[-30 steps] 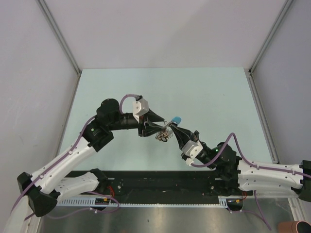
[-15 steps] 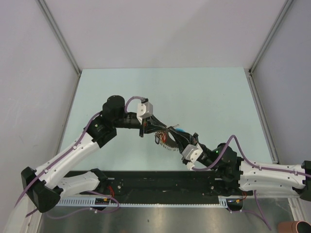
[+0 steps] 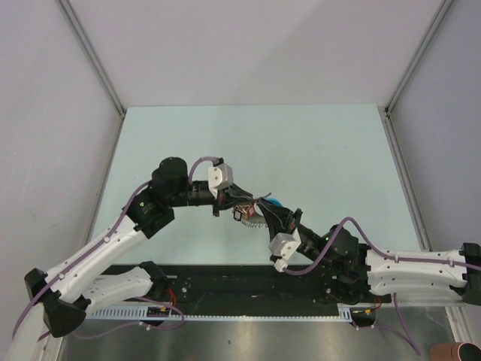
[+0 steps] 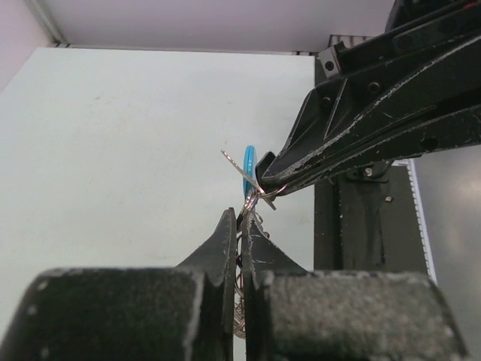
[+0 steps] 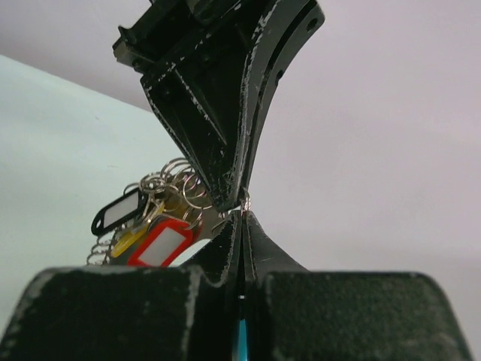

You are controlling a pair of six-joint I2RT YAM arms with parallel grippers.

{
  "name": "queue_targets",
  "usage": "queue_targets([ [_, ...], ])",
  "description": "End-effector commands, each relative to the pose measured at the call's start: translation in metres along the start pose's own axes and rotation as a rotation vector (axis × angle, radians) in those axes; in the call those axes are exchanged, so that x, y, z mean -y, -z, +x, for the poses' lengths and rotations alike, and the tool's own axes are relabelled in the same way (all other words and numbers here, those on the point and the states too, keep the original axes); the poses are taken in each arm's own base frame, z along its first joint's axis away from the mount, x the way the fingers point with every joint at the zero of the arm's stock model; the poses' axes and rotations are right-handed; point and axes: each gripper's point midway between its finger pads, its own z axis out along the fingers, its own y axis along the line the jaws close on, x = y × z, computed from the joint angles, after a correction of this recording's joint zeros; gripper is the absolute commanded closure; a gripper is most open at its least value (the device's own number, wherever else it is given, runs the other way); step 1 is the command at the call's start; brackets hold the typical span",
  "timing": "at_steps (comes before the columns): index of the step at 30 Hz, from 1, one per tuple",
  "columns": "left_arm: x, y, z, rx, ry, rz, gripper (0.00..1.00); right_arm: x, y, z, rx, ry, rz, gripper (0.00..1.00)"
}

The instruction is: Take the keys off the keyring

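Observation:
Both grippers meet above the middle of the table. The keyring (image 3: pixel 252 216) hangs between them as a bunch of silvery rings (image 5: pixel 176 184) with a light-blue band (image 4: pixel 249 167). My left gripper (image 4: pixel 240 216) is shut on the silvery rings just below the band. My right gripper (image 5: pixel 242 213) is shut on the keyring from the opposite side, with blue showing deep between its fingers. In the right wrist view the keys dangle to the left of the grip: a dark one (image 5: pixel 119 212) and a red-headed one (image 5: pixel 161 242), with a yellow piece beside them.
The pale green table (image 3: pixel 338 158) is bounded by grey walls at the back and sides. A black strip with a cable rail (image 3: pixel 225 282) runs along the near edge by the arm bases. Purple cables loop over both arms.
My left gripper has closed from open onto the silvery rings. Both grippers and the keyring have shifted slightly left and toward the near edge, and the right arm has reached further left.

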Motion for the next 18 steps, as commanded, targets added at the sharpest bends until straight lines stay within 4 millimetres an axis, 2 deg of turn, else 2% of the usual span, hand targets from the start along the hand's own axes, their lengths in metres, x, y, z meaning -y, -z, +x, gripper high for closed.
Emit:
queue_targets([
  [1, -0.021, 0.014, -0.019, 0.064, -0.098, -0.185, 1.0, 0.015, -0.004, -0.002, -0.024, 0.061, 0.074, 1.0],
  [6, -0.018, 0.018, -0.021, 0.057, -0.134, -0.231, 1.0, 0.014, -0.008, 0.001, -0.041, 0.12, 0.086, 1.0],
  [14, -0.036, 0.023, -0.001, -0.061, -0.147, -0.35, 1.0, 0.014, -0.013, 0.001, -0.044, 0.164, 0.113, 1.0],
  [18, -0.04, 0.019, 0.006, -0.107, -0.132, -0.376, 1.0, 0.012, -0.016, -0.003, -0.019, 0.141, 0.119, 1.0],
])
